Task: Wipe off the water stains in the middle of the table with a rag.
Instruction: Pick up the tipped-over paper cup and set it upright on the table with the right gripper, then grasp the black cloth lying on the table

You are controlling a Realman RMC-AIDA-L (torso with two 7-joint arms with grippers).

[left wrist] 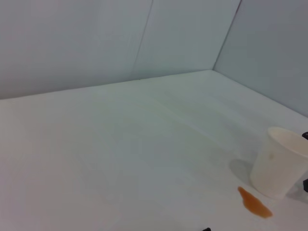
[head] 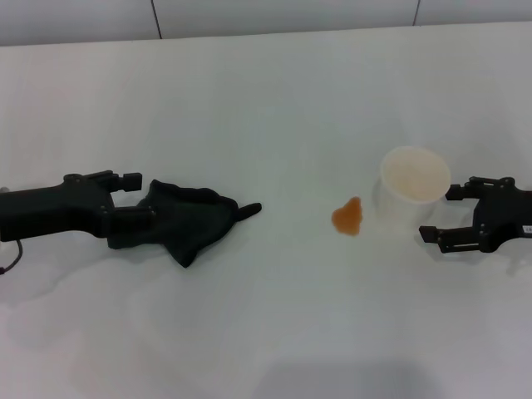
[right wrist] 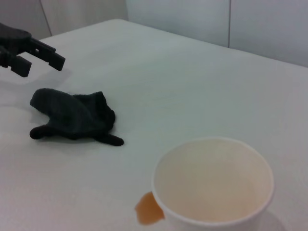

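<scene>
Right wrist view alone shows left hand (right wrist: 29,55) spread open, clear above rag (right wrist: 74,117).

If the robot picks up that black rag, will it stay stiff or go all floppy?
Probably floppy: the rag lies in a soft bunch with folds and a thin corner trailing on the table. It likely drapes and weighs little. It shouldn't roll or tip.

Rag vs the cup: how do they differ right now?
The rag is black, soft and lies bunched flat by the left gripper; the paper cup is whitish, rigid and stands upright, empty, before the open right gripper. The cup is close beside the orange-brown stain; the rag lies well apart. Both rest on the white table.
</scene>
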